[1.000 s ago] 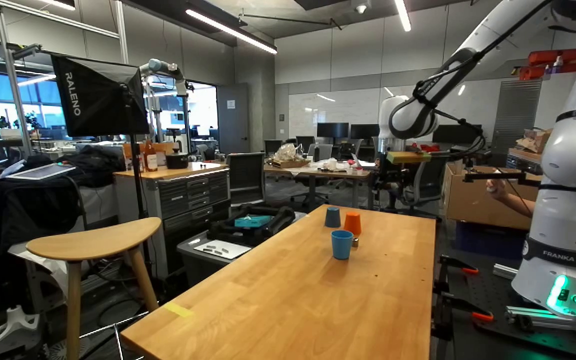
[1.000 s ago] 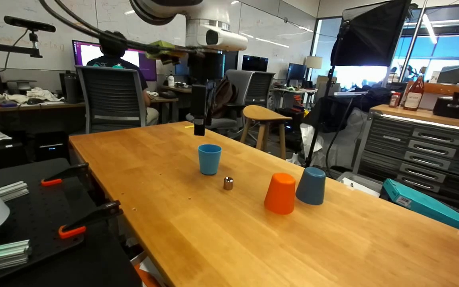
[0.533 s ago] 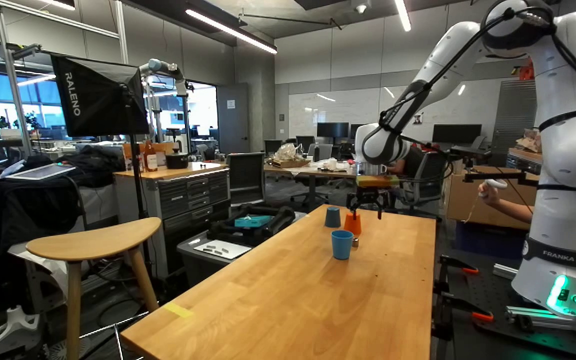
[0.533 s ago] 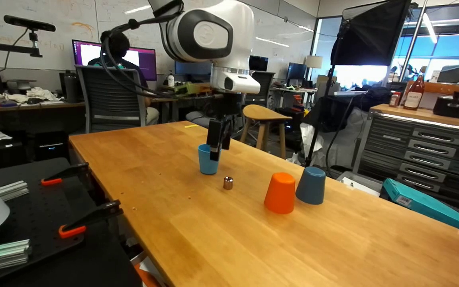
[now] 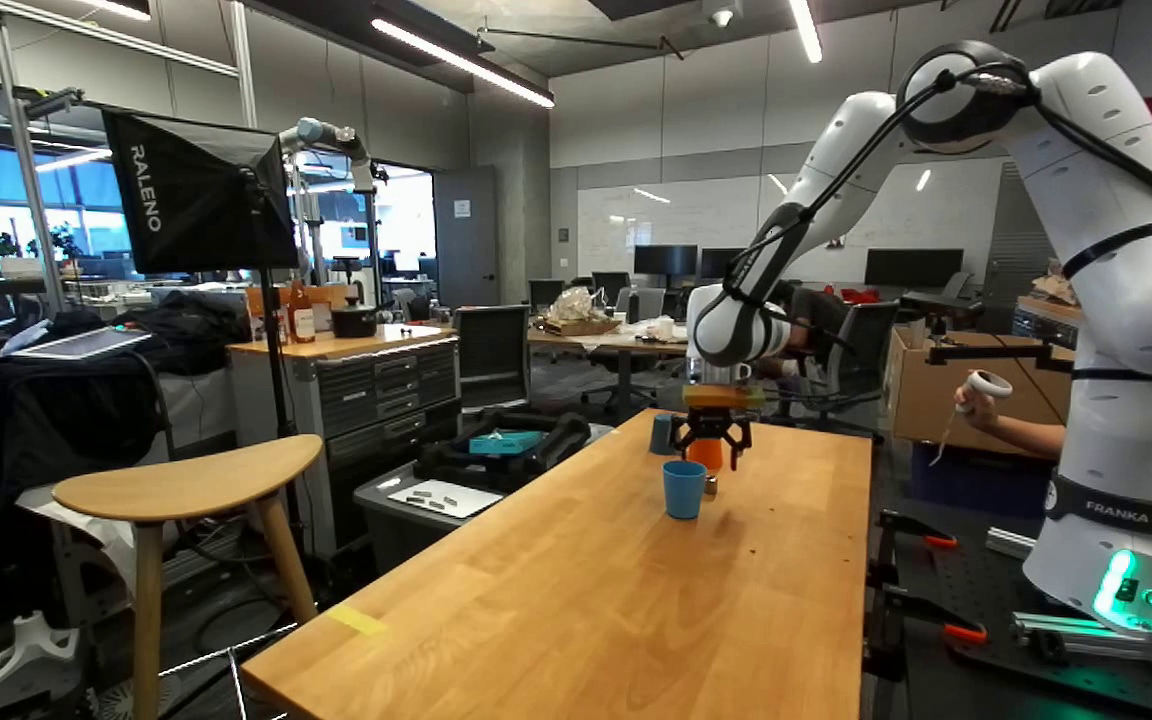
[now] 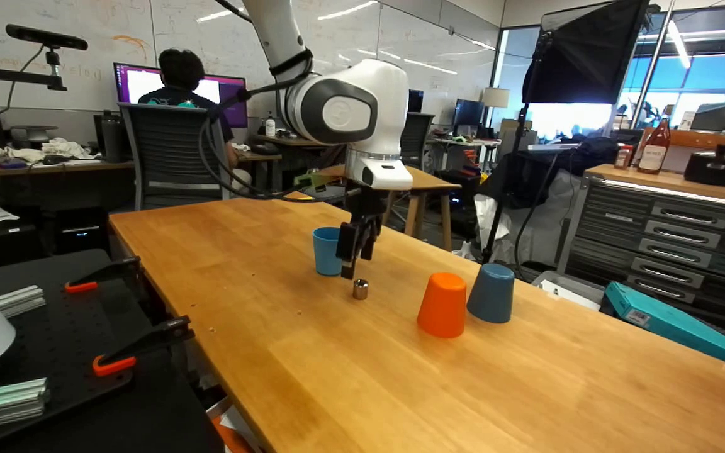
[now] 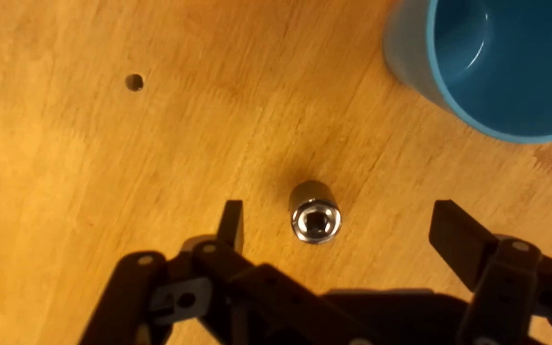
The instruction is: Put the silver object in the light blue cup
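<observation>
The silver object (image 7: 316,220) is a small shiny cylinder with a hole in its top, standing upright on the wooden table. It also shows in both exterior views (image 5: 711,486) (image 6: 360,289). The light blue cup (image 6: 326,253) stands upright, mouth up, close beside it. The cup also shows at the upper right of the wrist view (image 7: 410,57) and in an exterior view (image 5: 684,490). My gripper (image 7: 338,218) is open and empty above the silver object, which shows between the fingers, nearer the left one. In an exterior view the gripper (image 6: 357,267) hides part of the cup.
An orange cup (image 6: 442,306) and a dark blue cup (image 6: 491,294) stand upside down farther along the wooden table (image 6: 274,377). Clamps (image 6: 142,346) hold the table's edge on the robot's side. A stool (image 5: 191,480) stands beside the table.
My gripper has come down from high above the table to just above the silver object, and now points downward, open. The silver object and the cups have not moved.
</observation>
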Available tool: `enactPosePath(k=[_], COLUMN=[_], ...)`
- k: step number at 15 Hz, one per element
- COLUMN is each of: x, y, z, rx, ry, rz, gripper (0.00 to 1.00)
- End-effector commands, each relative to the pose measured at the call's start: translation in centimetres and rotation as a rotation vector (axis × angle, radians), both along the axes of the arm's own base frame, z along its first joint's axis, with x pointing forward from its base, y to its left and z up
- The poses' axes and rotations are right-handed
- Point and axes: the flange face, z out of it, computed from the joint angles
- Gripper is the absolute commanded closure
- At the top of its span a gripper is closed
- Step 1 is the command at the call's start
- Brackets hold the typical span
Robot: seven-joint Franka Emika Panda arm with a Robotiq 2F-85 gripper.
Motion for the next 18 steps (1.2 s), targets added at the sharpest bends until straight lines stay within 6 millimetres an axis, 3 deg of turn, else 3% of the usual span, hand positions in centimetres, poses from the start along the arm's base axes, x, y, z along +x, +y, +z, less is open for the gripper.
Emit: enactPosePath(k=[1, 5, 6, 8, 15, 18], x=[1.5, 1.7, 1.8, 1.9, 2.0, 1.3], y=[-0.2, -0.3, -0.5, -0.6, -0.4, 0.6], z=[-2.2, -3.9, -4.2, -4.5, -3.7, -1.1], rx=[-0.012, -0.013, -0.015, -0.019, -0.013, 0.041], ry=[-0.012, 0.000, -0.001, -0.001, 0.000, 0.028], rz=[-0.042, -0.062, -0.065, -0.070, -0.056, -0.009], gripper=[0.00, 0.00, 0.25, 0.34, 0.89, 0.86])
